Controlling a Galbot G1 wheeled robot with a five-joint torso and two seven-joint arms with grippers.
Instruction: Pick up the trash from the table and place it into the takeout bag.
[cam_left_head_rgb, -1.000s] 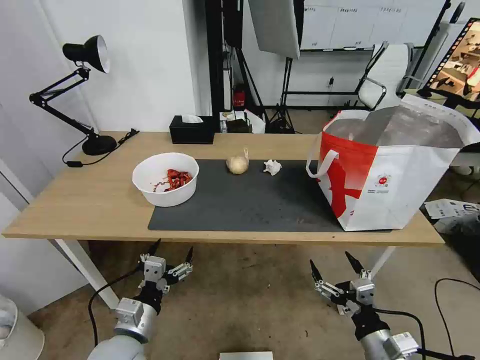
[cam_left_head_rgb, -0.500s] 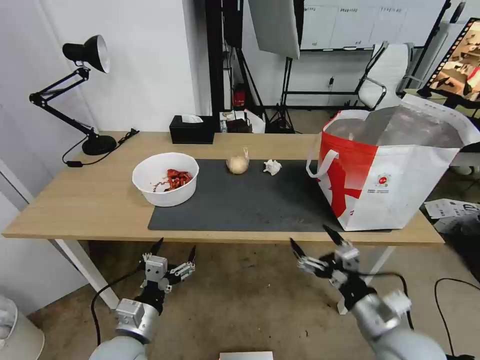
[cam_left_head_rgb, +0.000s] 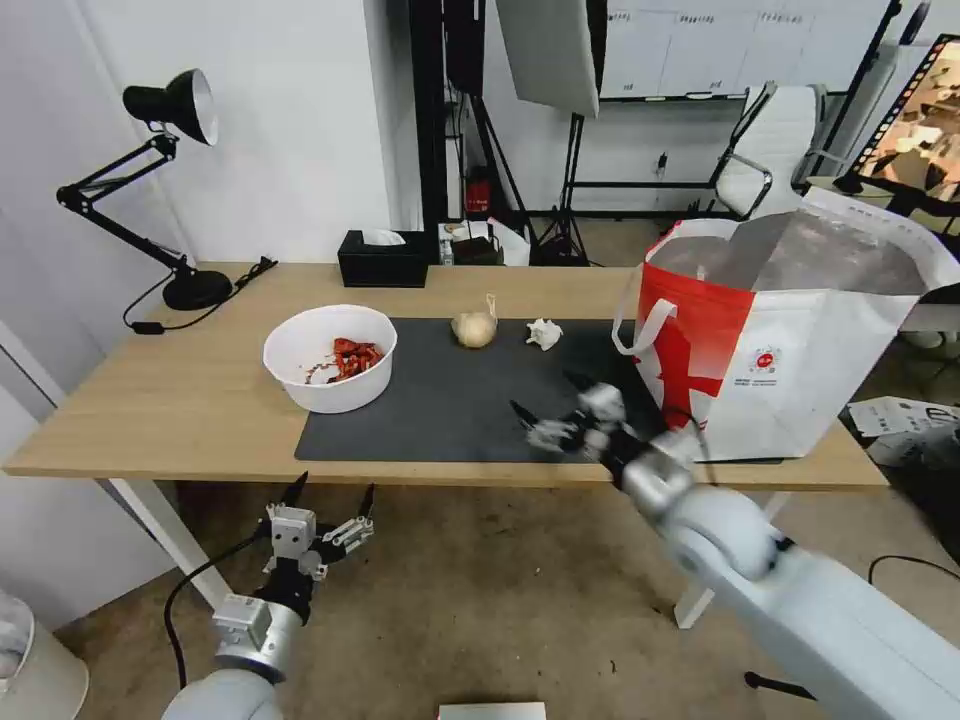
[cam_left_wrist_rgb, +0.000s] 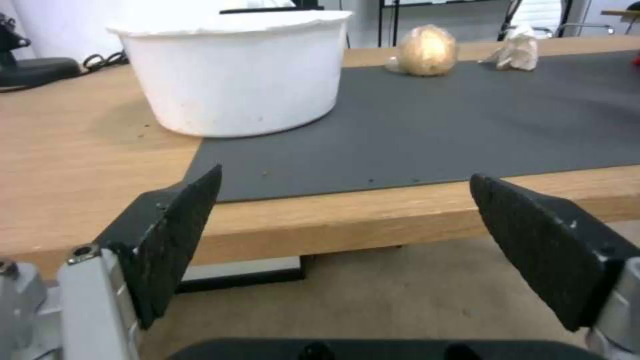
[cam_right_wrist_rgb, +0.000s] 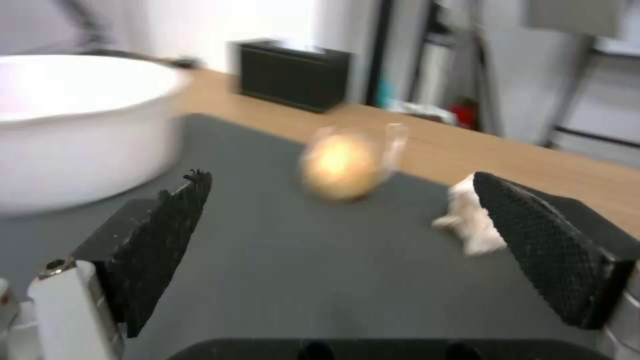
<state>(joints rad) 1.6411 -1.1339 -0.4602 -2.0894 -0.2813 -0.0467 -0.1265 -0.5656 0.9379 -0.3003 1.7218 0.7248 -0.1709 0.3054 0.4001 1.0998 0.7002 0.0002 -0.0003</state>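
Observation:
On the table (cam_left_head_rgb: 180, 400) a white bowl (cam_left_head_rgb: 330, 357) with red scraps sits at the dark mat's (cam_left_head_rgb: 450, 415) left edge. A knotted yellowish bag (cam_left_head_rgb: 474, 327) and a crumpled tissue (cam_left_head_rgb: 544, 334) lie at the mat's far side. The takeout bag (cam_left_head_rgb: 790, 340) stands open on the right. My right gripper (cam_left_head_rgb: 545, 395) hovers open over the mat's front, left of the takeout bag; its wrist view faces the yellowish bag (cam_right_wrist_rgb: 340, 162), tissue (cam_right_wrist_rgb: 470, 225) and bowl (cam_right_wrist_rgb: 73, 125). My left gripper (cam_left_head_rgb: 333, 490) hangs open in front of the table's front edge, facing the bowl (cam_left_wrist_rgb: 233, 70).
A black tissue box (cam_left_head_rgb: 383, 259) sits at the table's back edge and a black desk lamp (cam_left_head_rgb: 170, 180) at the back left. White table legs (cam_left_head_rgb: 165, 535) run down under the front. Tripods and a white chair (cam_left_head_rgb: 775, 140) stand behind.
My right arm has swung up from in front of the table edge and forward over the front of the mat. The left gripper has risen a little and stays in front of the table.

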